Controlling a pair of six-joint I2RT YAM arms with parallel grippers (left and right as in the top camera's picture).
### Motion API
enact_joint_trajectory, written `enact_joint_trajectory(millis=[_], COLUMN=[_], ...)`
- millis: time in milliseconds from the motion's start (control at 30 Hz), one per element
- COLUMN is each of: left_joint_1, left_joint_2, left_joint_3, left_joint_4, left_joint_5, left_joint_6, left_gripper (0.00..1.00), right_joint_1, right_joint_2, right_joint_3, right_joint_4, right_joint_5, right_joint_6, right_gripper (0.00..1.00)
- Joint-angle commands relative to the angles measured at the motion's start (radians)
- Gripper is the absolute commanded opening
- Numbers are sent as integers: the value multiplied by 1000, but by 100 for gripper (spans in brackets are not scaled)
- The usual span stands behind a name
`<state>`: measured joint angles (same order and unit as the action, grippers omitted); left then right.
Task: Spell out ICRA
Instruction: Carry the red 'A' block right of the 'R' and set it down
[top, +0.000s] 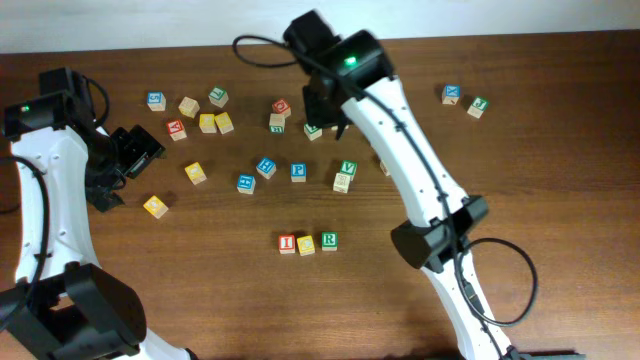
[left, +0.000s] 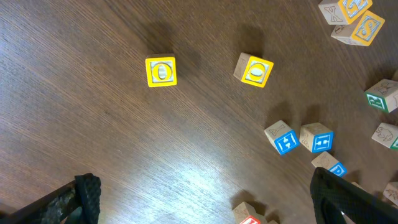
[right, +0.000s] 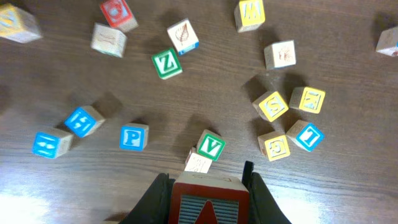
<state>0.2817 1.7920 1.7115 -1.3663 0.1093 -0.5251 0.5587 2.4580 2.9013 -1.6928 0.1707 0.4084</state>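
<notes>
Right hand (right: 207, 179) clamped on a red-faced block (right: 208, 204), apparently lifted over the loose pile, just above the green V block (right: 211, 147). Its letter is only partly visible; likely the A. Left hand (top: 138, 152) spread apart, empty, off to the side. The row on the surface (top: 200, 290) reads I block (top: 287, 243), yellow block (top: 306, 246), R block (top: 328, 241). Your risk: when you set down beside R, the near finger could clip it and skew the row. The face may also land turned wrong.
</notes>
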Motion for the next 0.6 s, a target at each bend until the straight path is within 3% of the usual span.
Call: enact_joint_trajectory(millis=[0,133,267,367,533,567], left_joint_1=[-2,-2,-2,-2,-2,-2], left_joint_2=[-14,-14,-14,-14,-14,-14], left_joint_3=[8,8,8,8,8,8], left_joint_4=[0,0,0,0,0,0], left_joint_5=[7,6,7,7,7,7], left_joint_6=[-13,-13,-13,-13,-13,-13], left_gripper=[99,99,99,99,99,99], right_joint_1=[-34,-42,-43,-43,-43,-43], right_joint_2=[-102,-307,-574,-582,-582,-582], right_joint_3=[22,-142,-661,-887,-1276,-1376], right_joint_4=[-6,-6,-6,15,266,425], right_joint_5=[-116,-158,-107,-108,-191,-265], right_joint_6=[-39,-95,-93,-57,-3,23], right_gripper=[15,14,12,8,9,9])
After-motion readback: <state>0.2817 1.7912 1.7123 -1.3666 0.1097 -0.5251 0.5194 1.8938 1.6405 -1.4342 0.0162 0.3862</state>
